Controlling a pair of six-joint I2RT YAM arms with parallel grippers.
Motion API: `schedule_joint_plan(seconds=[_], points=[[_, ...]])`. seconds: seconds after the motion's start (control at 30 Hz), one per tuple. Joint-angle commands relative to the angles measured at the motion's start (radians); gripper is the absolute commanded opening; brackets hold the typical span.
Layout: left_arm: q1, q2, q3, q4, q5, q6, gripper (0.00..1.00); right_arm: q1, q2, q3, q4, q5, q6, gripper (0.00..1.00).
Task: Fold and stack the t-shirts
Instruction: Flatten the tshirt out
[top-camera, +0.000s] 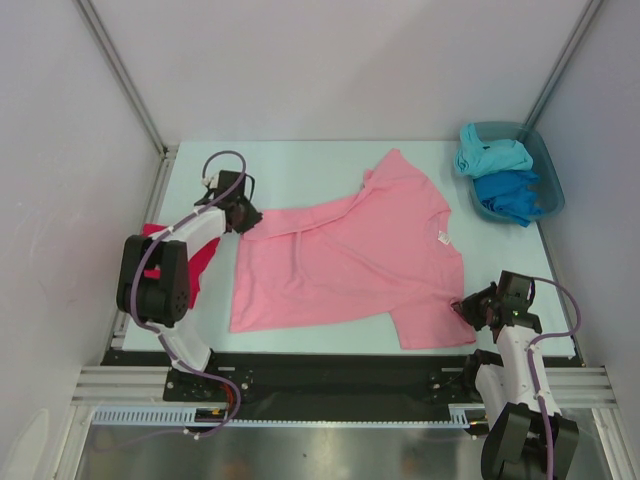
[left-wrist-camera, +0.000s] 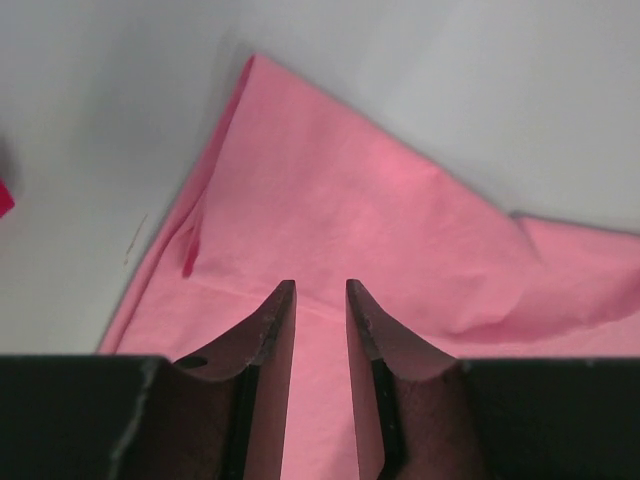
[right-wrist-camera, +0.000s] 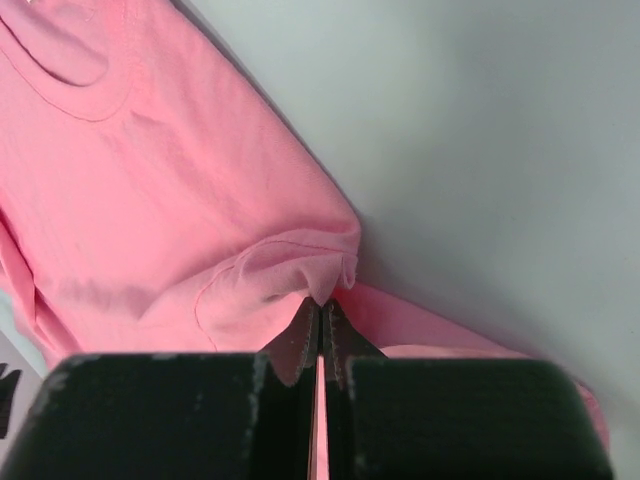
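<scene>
A light pink t-shirt (top-camera: 340, 260) lies spread across the table, its white neck tag (top-camera: 443, 238) toward the right. My left gripper (top-camera: 248, 218) hovers over the shirt's far left corner. In the left wrist view its jaws (left-wrist-camera: 320, 290) stand apart, with flat pink cloth (left-wrist-camera: 380, 200) showing in the gap. My right gripper (top-camera: 462, 308) is at the shirt's near right sleeve. It is shut (right-wrist-camera: 321, 305) on a bunched fold of the pink cloth (right-wrist-camera: 150, 180). A crimson t-shirt (top-camera: 205, 258) lies at the left, partly hidden under my left arm.
A teal tub (top-camera: 548, 165) at the far right corner holds a turquoise t-shirt (top-camera: 492, 157) and a blue t-shirt (top-camera: 510, 192). White walls and metal posts enclose the table. A black rail runs along the near edge.
</scene>
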Motion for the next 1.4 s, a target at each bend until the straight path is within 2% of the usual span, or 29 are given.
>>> schedule_joint_plan(seconds=[0.0,0.53,1.37], points=[[-0.006,-0.058,-0.048,0.014,-0.052,0.018,0.32,-0.003,-0.008,0.004,0.014,-0.013,-0.011,0.0],[0.036,-0.038,-0.058,-0.02,-0.126,0.107,0.32,-0.004,-0.008,0.004,0.012,-0.011,-0.012,0.0],[0.043,-0.02,-0.116,0.035,-0.085,0.117,0.31,-0.012,-0.006,0.015,0.003,-0.019,-0.009,0.0]])
